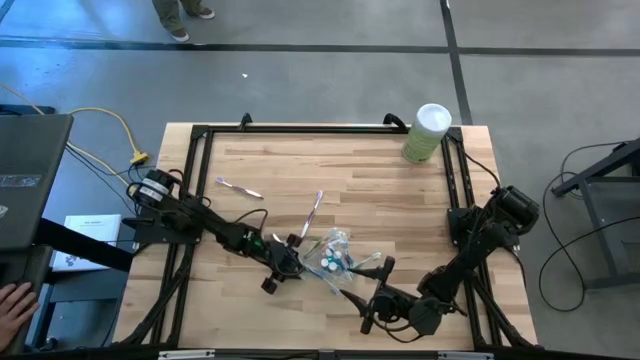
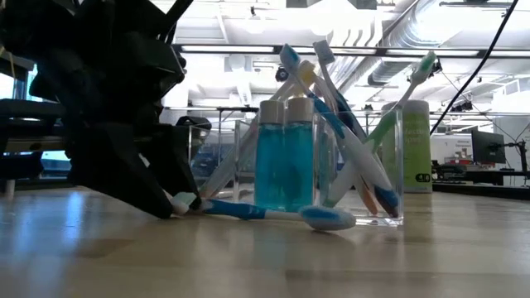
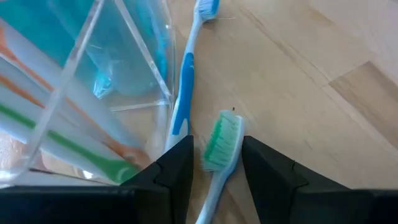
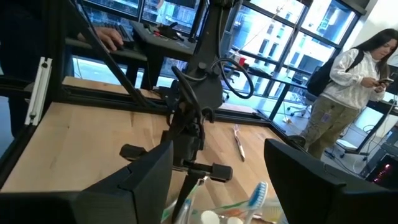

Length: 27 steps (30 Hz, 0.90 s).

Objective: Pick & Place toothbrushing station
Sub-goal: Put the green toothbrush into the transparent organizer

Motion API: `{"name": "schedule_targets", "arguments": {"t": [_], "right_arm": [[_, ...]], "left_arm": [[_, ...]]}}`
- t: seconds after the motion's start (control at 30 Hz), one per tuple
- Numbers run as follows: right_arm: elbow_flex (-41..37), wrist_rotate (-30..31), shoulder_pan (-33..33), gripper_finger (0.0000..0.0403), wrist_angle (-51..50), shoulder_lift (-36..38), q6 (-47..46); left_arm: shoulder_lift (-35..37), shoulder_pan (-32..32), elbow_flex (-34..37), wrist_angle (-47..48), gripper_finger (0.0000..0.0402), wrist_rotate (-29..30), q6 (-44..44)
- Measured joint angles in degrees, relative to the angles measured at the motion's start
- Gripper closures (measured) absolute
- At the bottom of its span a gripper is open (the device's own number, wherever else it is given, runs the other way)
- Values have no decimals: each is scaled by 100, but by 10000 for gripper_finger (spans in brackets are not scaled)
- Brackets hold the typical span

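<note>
The clear plastic cup (image 1: 335, 250) stands near the table's middle front, holding several slim toothbrushes and teal tubes (image 2: 286, 161). It also shows in the left wrist view (image 3: 112, 62). My left gripper (image 1: 285, 262) is low at the table, just left of the cup, with a green-bristled toothbrush (image 3: 222, 140) between its fingers. A blue-and-white toothbrush (image 3: 186, 74) lies flat on the table against the cup's foot. My right gripper (image 1: 372, 295) is open and empty to the right of the cup, near the front edge, pointing toward it. My left gripper is closing on the green-bristled toothbrush, with the brush's head (image 3: 214, 180) and neck still loose between its two fingers. The brush lies along the fingers, and its head sticks out past the fingertips. The fingers slant down to the table beside the cup.
Two more toothbrushes lie on the table, one at far left (image 1: 238, 187) and one (image 1: 315, 212) behind the cup. A tall pale-green canister (image 1: 428, 132) stands at the far right corner. A person (image 4: 348, 81) stands beyond the table. A hand (image 1: 10, 305) rests by a laptop at left.
</note>
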<state>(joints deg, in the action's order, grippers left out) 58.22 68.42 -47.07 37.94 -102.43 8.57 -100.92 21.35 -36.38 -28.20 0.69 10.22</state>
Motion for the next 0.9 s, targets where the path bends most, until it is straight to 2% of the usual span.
{"name": "schedule_targets", "arguments": {"t": [0.1,0.3,0.37,0.63,0.77,0.9], "right_arm": [[0,24,-54,160,1,0,-54],[0,34,-96,160,4,0,-86],[0,44,-94,160,3,0,-95],[0,66,-98,160,2,0,-126],[0,68,-146,160,4,0,-126],[0,171,-204,160,26,0,-125]], "left_arm": [[-16,72,-2,-12,291,155,17],[-8,262,-2,-83,373,555,235],[2,317,0,-78,389,681,307],[442,712,7,-10,393,1098,311],[1102,1070,11,-154,394,1425,253],[1924,1405,11,-547,394,2175,198]]}}
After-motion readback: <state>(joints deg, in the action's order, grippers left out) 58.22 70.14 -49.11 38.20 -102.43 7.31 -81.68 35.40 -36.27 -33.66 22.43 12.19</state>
